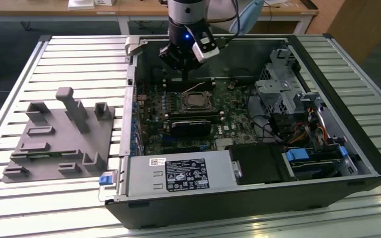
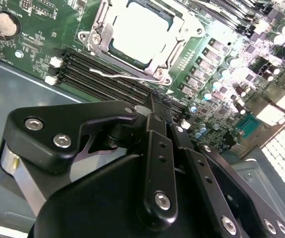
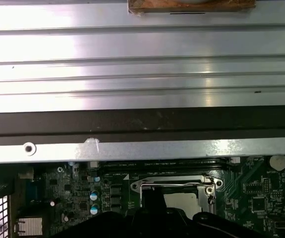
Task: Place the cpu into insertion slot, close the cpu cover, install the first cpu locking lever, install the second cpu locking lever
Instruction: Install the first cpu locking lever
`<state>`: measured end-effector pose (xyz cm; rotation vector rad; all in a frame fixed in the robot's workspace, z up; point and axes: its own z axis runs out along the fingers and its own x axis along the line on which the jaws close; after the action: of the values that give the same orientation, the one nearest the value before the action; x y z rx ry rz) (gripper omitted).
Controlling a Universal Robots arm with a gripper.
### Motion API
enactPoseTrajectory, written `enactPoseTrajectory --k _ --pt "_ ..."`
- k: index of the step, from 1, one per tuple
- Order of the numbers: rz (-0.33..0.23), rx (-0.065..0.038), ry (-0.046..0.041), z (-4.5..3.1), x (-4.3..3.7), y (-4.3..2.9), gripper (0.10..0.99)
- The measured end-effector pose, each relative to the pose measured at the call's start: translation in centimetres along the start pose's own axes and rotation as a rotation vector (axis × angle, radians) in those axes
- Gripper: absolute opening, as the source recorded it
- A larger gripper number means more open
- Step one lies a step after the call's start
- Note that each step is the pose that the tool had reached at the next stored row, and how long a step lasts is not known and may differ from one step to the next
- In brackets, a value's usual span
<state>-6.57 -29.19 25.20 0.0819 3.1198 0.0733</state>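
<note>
The black robot gripper point(image 1: 186, 74) hangs inside the open black computer case point(image 1: 322, 163), above the green motherboard point(image 1: 233, 116), at about 12 o'clock from the square metal-rimmed insertion slot point(image 1: 195, 101) in the exterior view. In the second wrist view its black fingers point(image 2: 157, 148) lie pressed together, pinching nothing, with their tip over the long black memory slots point(image 2: 102, 79) just beside the socket. The small square cpu point(image 2: 137, 29) with its dull silvery top already sits in the insertion slot, and the thin silvery cpu cover point(image 2: 169, 52) lies flat around it, framing the chip. A thin wire locking lever point(image 2: 120, 75) slants up from the socket edge nearest the gripper. A grey moulded fixture tray point(image 1: 55, 139) rests on the ribbed aluminium table point(image 1: 71, 54), at 9 o'clock from the case.
</note>
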Motion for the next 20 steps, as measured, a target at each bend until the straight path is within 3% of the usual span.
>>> enactPoseTrajectory --k 1,3,4,10,20 --pt "0.000 -0.004 0.0002 0.01 -0.01 0.00 0.106" --pt "0.001 -0.034 0.0018 0.05 -0.01 0.00 0.106" --pt "0.001 -0.044 0.0023 0.07 -0.01 -0.02 0.106" --pt "-0.029 -0.046 0.0044 0.47 -0.14 -0.06 0.106" --pt "-0.035 -0.046 0.0049 1.51 -1.47 -0.03 0.106"
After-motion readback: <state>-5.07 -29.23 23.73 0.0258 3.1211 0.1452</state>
